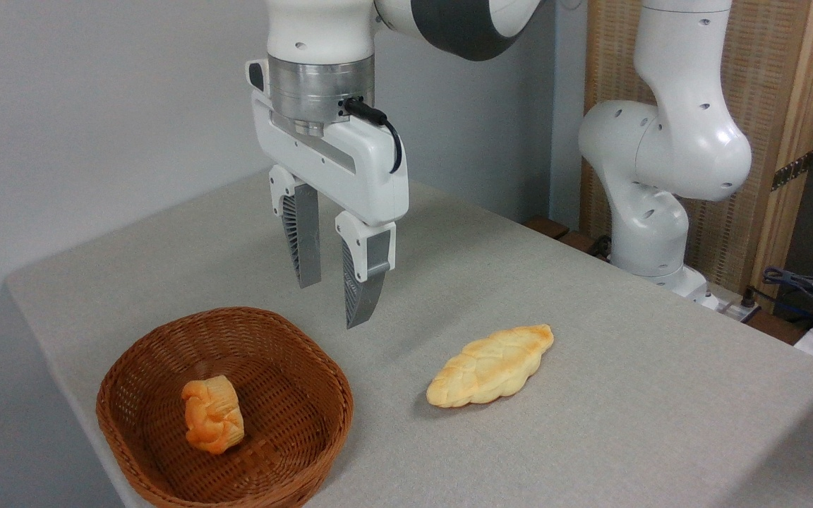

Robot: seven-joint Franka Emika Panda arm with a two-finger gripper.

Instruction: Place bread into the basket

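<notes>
a: what fills the frame?

b: a grey cloth-covered table (590,395) runs from the left edge to the lower right. a white robot arm (667,141) stands at the upper right, its base at the table's far edge, and a second white arm comes down from the top of the frame in the upper middle.

a: and the gripper?

b: the gripper (334,300) hangs in the upper middle, pointing straight down, well above the table. its two grey ribbed fingers (305,243) stand a little apart with a clear gap between them, and nothing is held. a black cable (385,134) plugs into the side of the wrist.

a: where is the bread?

b: the bread (490,365) lies flat on the table, a little right of centre and lower than the fingertips. it is a long braided loaf, pale yellow with a toasted golden top, lying on a slant with its higher tip toward the right. it touches neither the gripper nor the basket.

a: and the basket?

b: the basket (131,381) sits in the lower left, reddish-brown wicker with a thick rim, its near edge cut off by the bottom of the frame. it is apart from the bread, with bare table between them. inside it, left of its middle, rests a small orange knotted bun (213,413).

a: anything behind?

b: a plain pale wall (96,106) on the left, and a woven wood-framed panel (787,85) at the upper right.
</notes>
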